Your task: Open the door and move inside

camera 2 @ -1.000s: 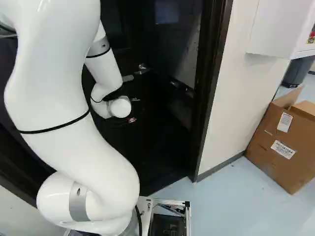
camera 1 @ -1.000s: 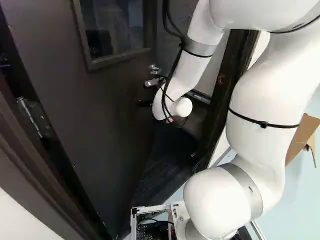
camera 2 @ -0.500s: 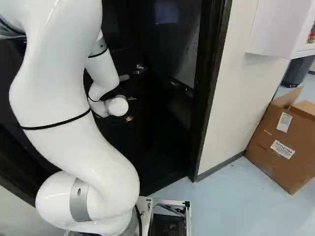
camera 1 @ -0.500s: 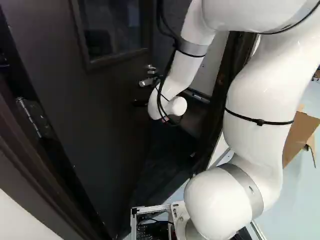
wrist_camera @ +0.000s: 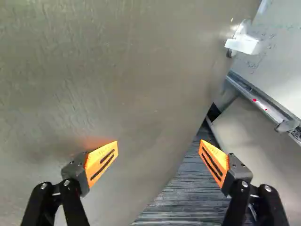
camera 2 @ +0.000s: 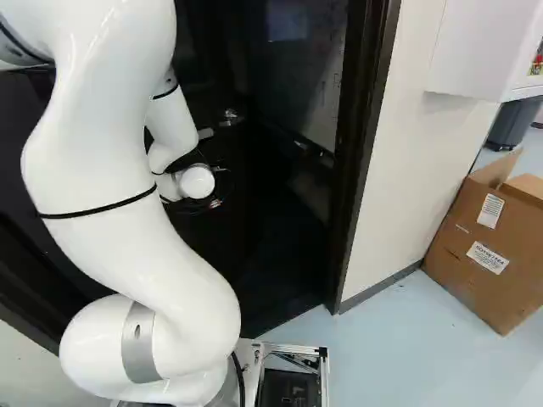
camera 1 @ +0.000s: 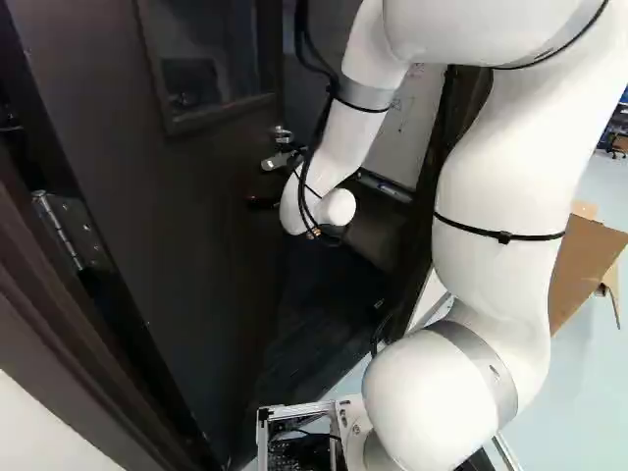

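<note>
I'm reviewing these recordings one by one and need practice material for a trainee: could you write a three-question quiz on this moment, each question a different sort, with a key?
1. Multiple choice: in the wrist view, how do the two fingers of the gripper stand?
A) Closed, tips touching
B) Spread apart
C) Crossed over each other

2. True or false: the door stands partly open, with dark floor showing past its edge.

3. Short answer: in the right base view, what stands on the pale floor at the right?

Key:
1. B
2. True
3. A cardboard box
</note>
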You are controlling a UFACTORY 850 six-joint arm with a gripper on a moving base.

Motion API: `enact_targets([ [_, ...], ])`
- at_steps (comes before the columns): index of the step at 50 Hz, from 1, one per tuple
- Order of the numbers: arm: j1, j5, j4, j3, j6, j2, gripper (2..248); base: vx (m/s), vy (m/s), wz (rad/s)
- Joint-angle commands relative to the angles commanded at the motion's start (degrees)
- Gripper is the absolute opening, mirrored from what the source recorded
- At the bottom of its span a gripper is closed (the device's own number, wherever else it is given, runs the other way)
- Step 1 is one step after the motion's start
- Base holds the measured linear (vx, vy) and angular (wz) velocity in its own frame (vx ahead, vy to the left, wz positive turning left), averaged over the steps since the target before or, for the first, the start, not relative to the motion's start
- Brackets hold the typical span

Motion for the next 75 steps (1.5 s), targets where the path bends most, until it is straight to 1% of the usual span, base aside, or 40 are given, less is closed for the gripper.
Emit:
enact_targets([
  [22, 3.1, 0.0, 0.3, -2.4, 0.0, -2.1, 247, 0.000, 0.000, 0.000],
  [64, 9.0, 0.0, 5.3, -8.2, 0.0, -6.9, 247, 0.000, 0.000, 0.000],
  [75, 10.5, 0.0, 5.8, -9.8, 0.0, -8.2, 247, 0.000, 0.000, 0.000],
])
